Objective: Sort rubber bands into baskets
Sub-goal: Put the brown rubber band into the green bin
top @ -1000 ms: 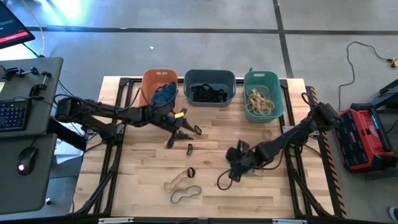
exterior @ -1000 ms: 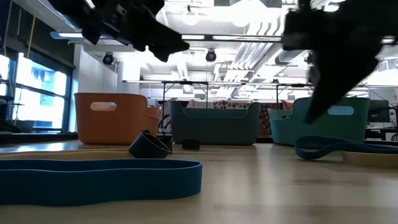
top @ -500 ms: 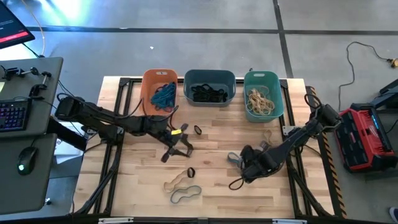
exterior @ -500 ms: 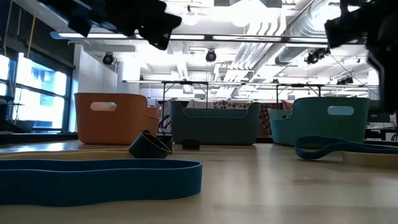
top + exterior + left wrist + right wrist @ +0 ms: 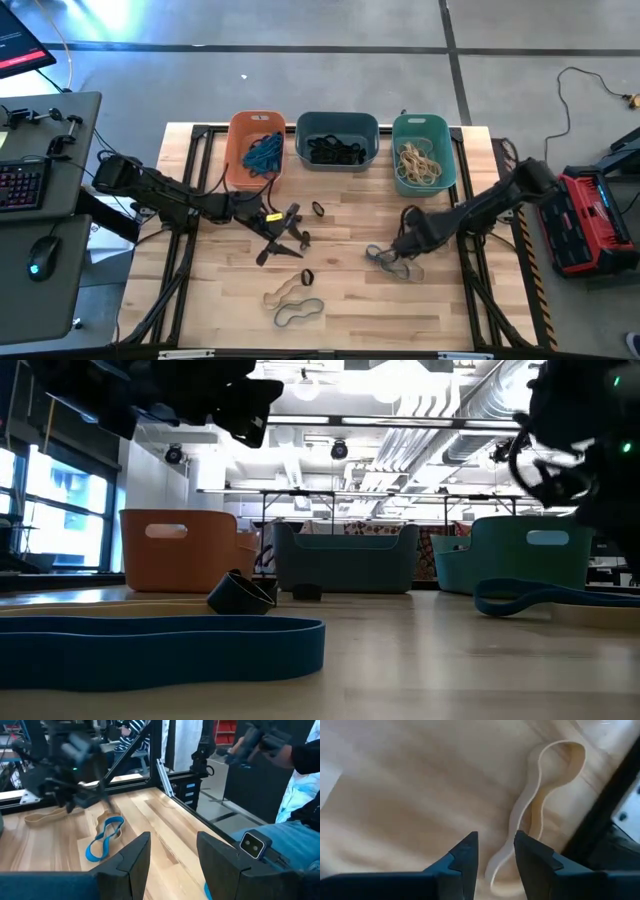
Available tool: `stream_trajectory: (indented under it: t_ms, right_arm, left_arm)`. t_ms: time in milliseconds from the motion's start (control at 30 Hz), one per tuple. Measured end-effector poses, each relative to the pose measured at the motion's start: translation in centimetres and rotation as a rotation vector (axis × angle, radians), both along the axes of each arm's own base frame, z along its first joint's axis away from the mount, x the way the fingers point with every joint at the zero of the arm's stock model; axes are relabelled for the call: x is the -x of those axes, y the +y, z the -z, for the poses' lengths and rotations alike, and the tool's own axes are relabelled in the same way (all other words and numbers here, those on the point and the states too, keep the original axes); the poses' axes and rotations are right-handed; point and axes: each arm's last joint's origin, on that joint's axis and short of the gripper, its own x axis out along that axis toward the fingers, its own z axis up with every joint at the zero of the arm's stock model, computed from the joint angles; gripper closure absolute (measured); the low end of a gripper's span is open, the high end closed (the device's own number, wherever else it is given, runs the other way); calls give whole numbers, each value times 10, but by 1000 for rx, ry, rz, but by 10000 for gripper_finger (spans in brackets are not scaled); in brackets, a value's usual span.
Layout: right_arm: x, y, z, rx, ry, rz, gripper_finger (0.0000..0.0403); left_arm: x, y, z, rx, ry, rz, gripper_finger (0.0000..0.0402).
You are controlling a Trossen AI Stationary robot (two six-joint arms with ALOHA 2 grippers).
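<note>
Tan band under parted right tool.

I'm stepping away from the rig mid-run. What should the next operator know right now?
Left gripper: open, empty, above the table's middle.
Right gripper: open, empty, low over the right side, a tan band just ahead of it and a blue band beside it.
Baskets along the far edge: orange basket holds blue bands, slate basket black ones, teal basket tan ones.
Left on the table: three small black bands, a tan band and a blue band near the front, plus one blue and two tan bands by the right gripper.
</note>
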Motion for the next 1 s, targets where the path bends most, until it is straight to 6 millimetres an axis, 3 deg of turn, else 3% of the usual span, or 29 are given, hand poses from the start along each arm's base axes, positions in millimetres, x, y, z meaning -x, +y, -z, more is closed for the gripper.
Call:
stream_trajectory:
  t_ms: [167,433,567,733,1000]
  right_arm:
    - [19,-19,13,-2,-87,85,286]
    - [33,-30,32,-14,-136,116,287]
    - [31,-29,32,-18,-148,110,318]
    - [16,-21,15,13,-220,-15,394]
    - [-16,-7,-37,101,-389,-170,400]
  left_arm:
    - [0,0,0,-1,1,1,247]
    - [0,0,1,-3,8,1,247]
    - [0,0,1,4,13,-1,247]
    - [0,0,1,13,20,-2,247]
    - [0,0,1,30,28,-6,247]
